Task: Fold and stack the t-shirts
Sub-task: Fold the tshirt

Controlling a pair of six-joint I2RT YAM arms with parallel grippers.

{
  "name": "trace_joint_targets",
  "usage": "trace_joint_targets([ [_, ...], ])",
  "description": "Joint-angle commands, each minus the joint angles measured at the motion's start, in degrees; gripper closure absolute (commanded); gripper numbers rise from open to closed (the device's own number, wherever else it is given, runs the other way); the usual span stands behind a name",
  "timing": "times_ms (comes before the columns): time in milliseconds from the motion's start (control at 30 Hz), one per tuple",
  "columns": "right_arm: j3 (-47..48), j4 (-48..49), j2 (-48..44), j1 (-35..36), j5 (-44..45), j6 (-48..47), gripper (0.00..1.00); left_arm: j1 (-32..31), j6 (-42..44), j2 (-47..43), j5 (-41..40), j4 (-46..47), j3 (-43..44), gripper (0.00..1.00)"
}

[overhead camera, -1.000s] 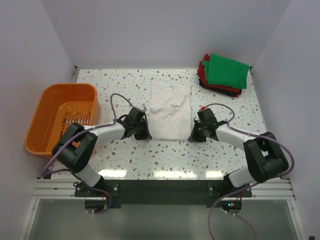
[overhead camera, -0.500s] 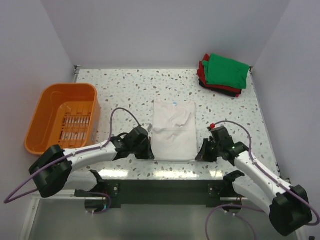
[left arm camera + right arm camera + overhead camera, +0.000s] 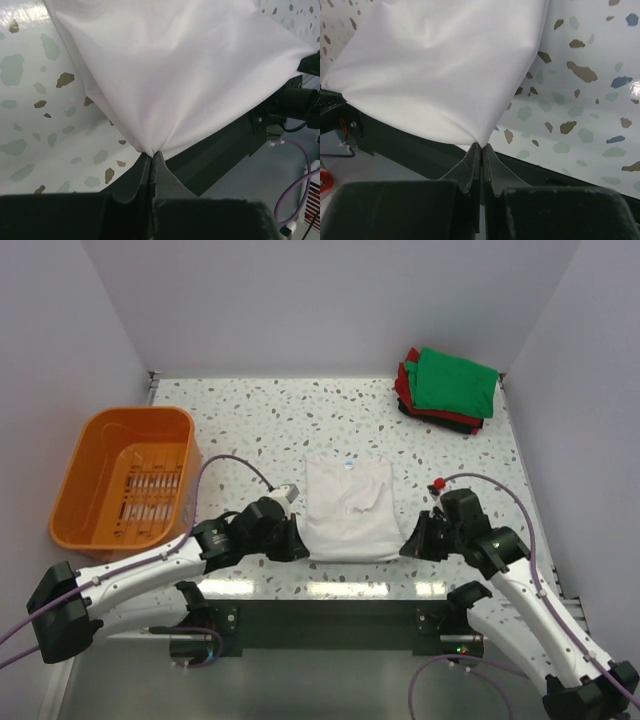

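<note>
Off-white t-shirt (image 3: 348, 508): laid flat on the desk (image 3: 250, 410), just toward 6 o'clock of its middle, with the near hem lifted by its corners.
Neck label (image 3: 348, 466): small and light blue, seen at the shirt's 12 o'clock end.
Left hand (image 3: 291, 540): clamped on the shirt's near corner at 7 o'clock of the cloth. In the left wrist view the fingers (image 3: 135, 177) are pressed together and the cloth's tip is pinched between them.
Right hand (image 3: 410, 543): clamped on the shirt's near corner at 5 o'clock of the cloth. In the right wrist view the fingers (image 3: 465, 170) are closed on the tip of the cloth.
Cloth at the hands: drawn to a point at each grip, with folds fanning out from both corners.
Folded stack: placed in the desk's 1 o'clock corner, well apart from the off-white shirt. A green t-shirt (image 3: 455, 382) is on top, a red t-shirt (image 3: 408, 380) is under it, and a dark t-shirt (image 3: 440, 418) is at the bottom.
Orange basket (image 3: 70, 490): set at 9 o'clock, at the desk's left edge. Its slotted floor is exposed.
Desk surface: white, speckled with coloured chips.
</note>
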Motion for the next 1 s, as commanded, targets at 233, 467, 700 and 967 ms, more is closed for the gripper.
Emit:
trace_joint_targets([
  [233, 14.8, 1.2, 8.7, 0.1, 8.3, -2.4, 1.00, 1.0, 3.3, 3.6, -17.2, -7.8, 16.4, 1.00],
  [467, 22.0, 4.8, 16.1, 0.0, 13.9, -3.2, 1.00, 10.8, 6.5, 9.3, -11.6, -3.9, 20.1, 1.00],
  [700, 29.2, 8.6, 24.2, -1.0, 14.6, -4.3, 1.00, 15.2, 12.4, 17.2, -11.5, -2.8, 28.2, 1.00],
  [967, 34.4, 11.2, 30.7, -4.1, 14.5, -5.2, 1.00, 19.6, 15.0, 24.6, -8.5, -1.6, 34.4, 1.00],
])
